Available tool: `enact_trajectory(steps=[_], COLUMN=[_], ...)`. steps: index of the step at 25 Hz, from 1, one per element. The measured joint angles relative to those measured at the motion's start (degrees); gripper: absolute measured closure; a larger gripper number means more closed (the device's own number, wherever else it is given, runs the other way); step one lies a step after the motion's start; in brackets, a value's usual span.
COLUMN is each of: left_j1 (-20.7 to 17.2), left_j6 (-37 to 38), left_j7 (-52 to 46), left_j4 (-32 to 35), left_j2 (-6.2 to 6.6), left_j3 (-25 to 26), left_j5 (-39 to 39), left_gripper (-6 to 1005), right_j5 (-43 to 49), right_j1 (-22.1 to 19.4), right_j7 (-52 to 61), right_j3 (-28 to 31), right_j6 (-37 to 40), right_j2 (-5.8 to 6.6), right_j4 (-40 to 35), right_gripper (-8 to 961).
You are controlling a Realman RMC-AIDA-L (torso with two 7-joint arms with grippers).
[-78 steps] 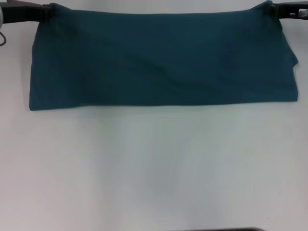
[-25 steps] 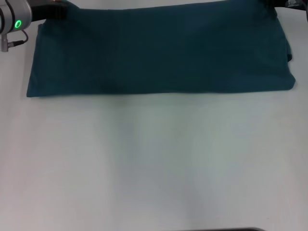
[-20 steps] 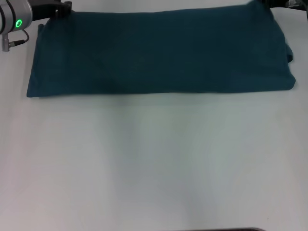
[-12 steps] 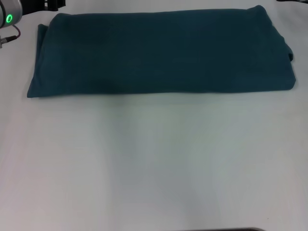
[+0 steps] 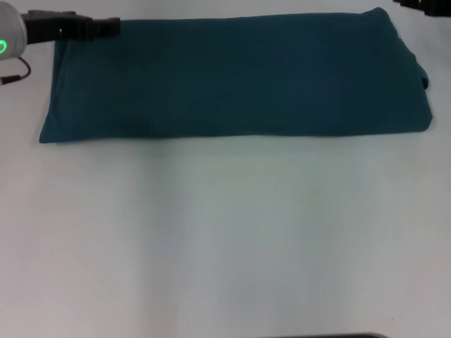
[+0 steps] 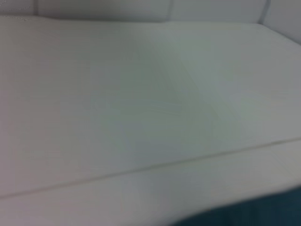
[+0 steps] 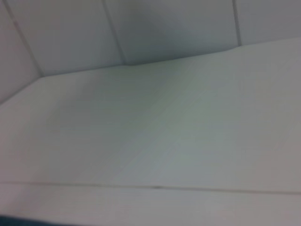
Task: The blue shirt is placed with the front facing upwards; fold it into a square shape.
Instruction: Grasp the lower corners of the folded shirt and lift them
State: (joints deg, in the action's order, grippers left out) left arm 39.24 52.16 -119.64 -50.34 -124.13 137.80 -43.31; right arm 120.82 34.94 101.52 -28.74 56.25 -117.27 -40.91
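Observation:
The blue shirt (image 5: 239, 74) lies flat on the white table (image 5: 225, 239) as a long folded band across the far side, plain fabric up, no lettering showing. My left gripper (image 5: 106, 27) reaches in from the far left, its dark tip at the shirt's far left corner; whether it touches the cloth I cannot tell. Only a dark bit of my right gripper (image 5: 423, 4) shows at the far right, clear of the shirt. A strip of the blue shirt (image 6: 256, 214) edges the left wrist view, and a sliver of the shirt (image 7: 9, 220) shows in the right wrist view.
A grey wrist housing with a green light (image 5: 5, 44) and a thin cable sits beside the shirt's left end. White wall panels (image 7: 164, 28) stand behind the table. Bare white tabletop stretches from the shirt's near edge toward me.
Both grippers were at the shirt's far corners, then let it settle flat. The right one pulled off to the far right. The left drew back, then returned to the far left corner.

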Motion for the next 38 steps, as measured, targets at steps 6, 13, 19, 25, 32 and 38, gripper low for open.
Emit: enact_trajectory(steps=[6, 13, 19, 25, 32, 38], left_j1=[-3.2, -6.6, -8.4, -9.3, -9.6, -9.6], left_j6=[9.2, 15.1, 15.9, 15.9, 15.9, 15.5], left_j7=[-0.2, -0.8, -0.3, 0.3, 0.4, 0.7], left_j4=[-3.1, -4.9, -4.5, -4.2, -4.2, -4.2], left_j2=[0.04, 0.09, 0.23, 0.10, 0.06, 0.18], left_j3=[-0.5, -0.8, -0.9, -1.0, -1.1, -1.1], left_j5=[-2.1, -4.6, -5.7, -5.7, -5.8, -5.7], left_gripper=[78, 74, 75, 74, 75, 74], right_j5=[0.3, 5.1, 7.2, 7.3, 9.3, 10.1], right_j1=[-4.3, -7.6, -10.1, -11.0, -8.5, -7.0], right_j7=[2.8, 12.4, 17.8, 19.4, 19.1, 18.7], right_j3=[0.0, -0.2, 0.3, 0.3, -0.1, -0.1], right_j6=[11.5, 22.8, 26.9, 26.7, 21.5, 19.7], right_j2=[2.04, 5.81, 7.44, 7.98, 7.55, 6.72], right_j4=[-2.0, -1.9, -2.0, -1.0, 4.1, 5.2], right_gripper=[248, 252, 254, 254, 254, 255])
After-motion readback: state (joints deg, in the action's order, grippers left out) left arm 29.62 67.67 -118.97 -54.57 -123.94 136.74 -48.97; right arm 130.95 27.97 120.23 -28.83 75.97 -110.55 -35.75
